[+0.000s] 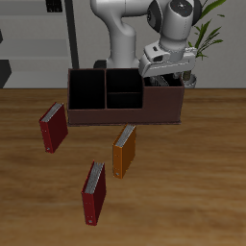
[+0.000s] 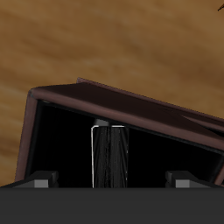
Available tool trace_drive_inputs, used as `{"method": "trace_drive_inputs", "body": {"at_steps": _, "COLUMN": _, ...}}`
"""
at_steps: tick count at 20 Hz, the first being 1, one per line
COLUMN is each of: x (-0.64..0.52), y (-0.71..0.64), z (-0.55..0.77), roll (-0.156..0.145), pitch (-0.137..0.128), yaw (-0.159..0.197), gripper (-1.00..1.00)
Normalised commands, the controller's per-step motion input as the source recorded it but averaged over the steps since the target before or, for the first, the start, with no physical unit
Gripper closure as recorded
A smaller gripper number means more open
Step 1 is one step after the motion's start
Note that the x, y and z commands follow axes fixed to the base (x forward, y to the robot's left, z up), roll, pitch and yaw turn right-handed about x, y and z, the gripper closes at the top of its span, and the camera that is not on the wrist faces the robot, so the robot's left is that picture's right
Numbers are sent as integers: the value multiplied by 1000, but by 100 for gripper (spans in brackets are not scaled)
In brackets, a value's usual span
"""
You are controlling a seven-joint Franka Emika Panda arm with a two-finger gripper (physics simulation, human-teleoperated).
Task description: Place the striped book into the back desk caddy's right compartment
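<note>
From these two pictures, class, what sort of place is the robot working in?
Probably a study or office desk, rendered in a simulator: a wooden table with books such as the orange book, a desk caddy, shelving and a potted plant behind.

A dark maroon-brown desk caddy (image 1: 125, 113) with black insides stands on a brown wood-grain table (image 1: 192, 192). On the table lie two dark red books (image 1: 53, 127) (image 1: 93, 192), each showing a pale grey page edge, and one orange book (image 1: 125, 151). The robot arm (image 1: 125, 34) is white with grey joints, and its gripper (image 1: 165, 69) is light grey. In the wrist view, a striped book (image 2: 110, 156), black with thin white and grey lines, shows against the caddy's black interior.
</note>
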Motion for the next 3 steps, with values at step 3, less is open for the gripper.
{"method": "trace_drive_inputs", "body": {"at_steps": 3, "x": -64, "y": -74, "z": -23, "roll": 5, "pitch": 1, "yaw": 1, "gripper": -100}}
